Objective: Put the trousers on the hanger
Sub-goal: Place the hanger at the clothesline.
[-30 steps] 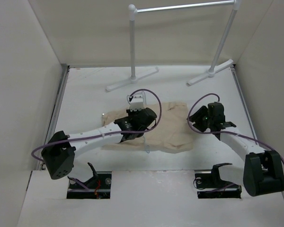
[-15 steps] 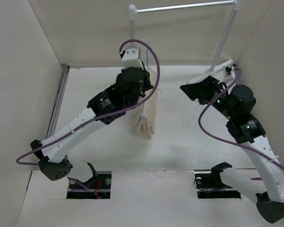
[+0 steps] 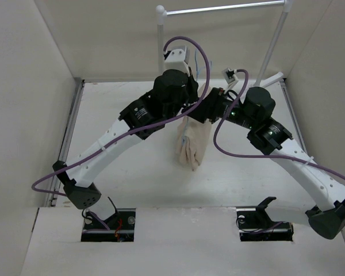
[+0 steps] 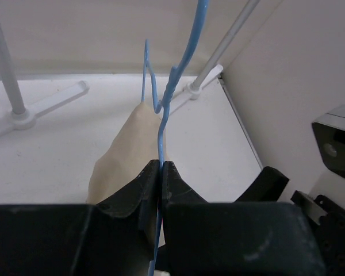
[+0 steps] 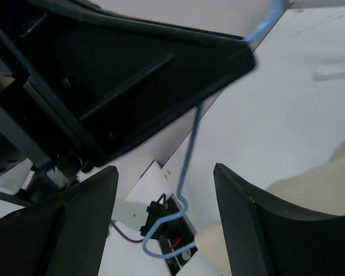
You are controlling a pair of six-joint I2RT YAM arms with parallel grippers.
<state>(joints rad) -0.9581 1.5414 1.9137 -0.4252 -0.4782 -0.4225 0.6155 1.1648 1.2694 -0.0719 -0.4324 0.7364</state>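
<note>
Since the earlier frame the right arm has swung in close beside the left, and the trousers (image 3: pixel 194 144) now hang slightly further right. Left pincer (image 4: pixel 161 167): clamped narrow on the thin blue wire of the hanger (image 4: pixel 187 52), raised above the desk (image 3: pixel 132 178). Trousers: draped folded over the hanger, dangling below it. Right pincer (image 5: pixel 165 184): spread wide, hanger wire passing between its fingers, ungripped. Garment rack (image 3: pixel 218 8): at the rear of the desk

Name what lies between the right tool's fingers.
The hanger's thin blue wire runs down that gap, touching neither side; the right wrist view shows it.
</note>
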